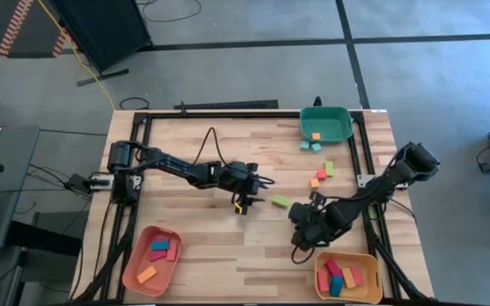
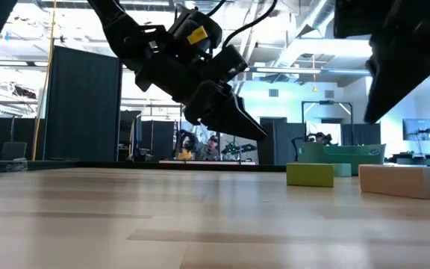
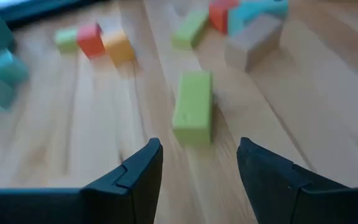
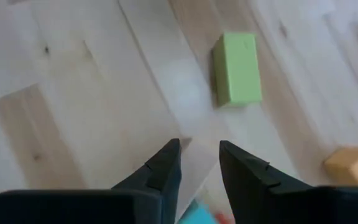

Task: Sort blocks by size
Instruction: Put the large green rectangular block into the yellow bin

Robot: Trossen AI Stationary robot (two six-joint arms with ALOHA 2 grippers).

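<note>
A light green bar block (image 1: 281,201) lies flat on the wooden table between my two grippers. My left gripper (image 1: 264,183) hovers open just left of it. In the left wrist view the bar (image 3: 193,111) lies on the wood a little ahead of the gap between the fingers (image 3: 197,180). My right gripper (image 1: 300,219) hangs open above the table right of the bar, slanting down, and the bar (image 4: 236,68) shows beyond its fingertips (image 4: 199,163). More blocks (image 1: 320,176) in green, orange and red lie scattered farther back, with teal ones (image 1: 310,146) near the green tray.
A green tray (image 1: 326,123) with an orange block stands at the far right. A salmon tray (image 1: 151,259) and a yellow tray (image 1: 347,276), both holding several blocks, sit at the near edge. Bare wood lies left of the green bar. Black frame rails (image 1: 368,170) border the table.
</note>
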